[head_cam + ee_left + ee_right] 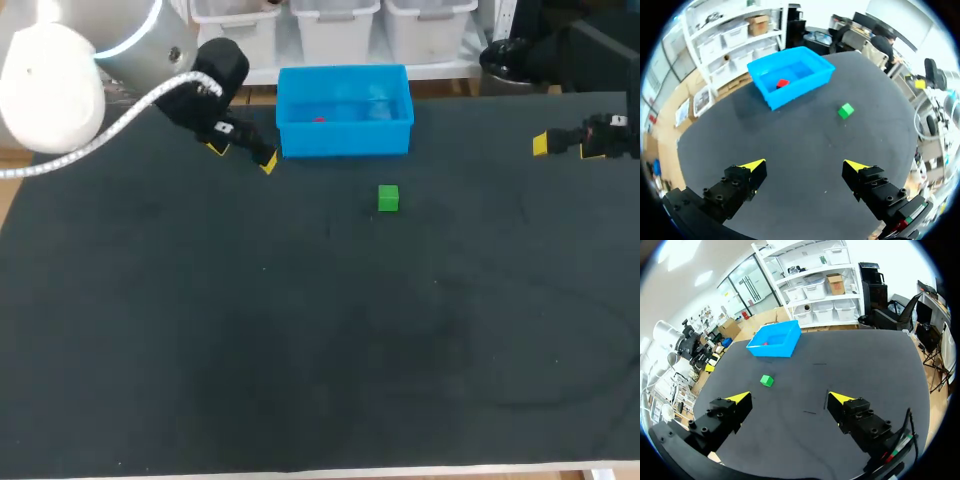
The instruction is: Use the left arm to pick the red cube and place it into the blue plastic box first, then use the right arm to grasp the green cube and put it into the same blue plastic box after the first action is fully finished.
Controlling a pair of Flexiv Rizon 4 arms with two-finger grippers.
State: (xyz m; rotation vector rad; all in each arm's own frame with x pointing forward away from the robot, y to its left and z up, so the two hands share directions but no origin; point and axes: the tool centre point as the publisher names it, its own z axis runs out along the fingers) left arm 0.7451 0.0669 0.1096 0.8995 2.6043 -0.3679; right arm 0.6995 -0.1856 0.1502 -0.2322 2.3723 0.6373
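Note:
The red cube (319, 119) lies inside the blue plastic box (344, 139) at the back of the table; the left wrist view shows the red cube (783, 83) on the floor of the box (790, 90). The green cube (388, 198) sits on the dark mat just in front of the box, also seen as the green cube (845, 111) and the green cube (767, 380). My left gripper (242, 155) hovers open and empty left of the box. My right gripper (565, 145) is open and empty at the far right edge, well away from the green cube.
The black mat (300, 330) covers the table, bare in front of the green cube. The box (775, 341) stands at the table's back edge, well to the left of my right gripper (790, 401). My left gripper (805, 167) has only mat between its fingers.

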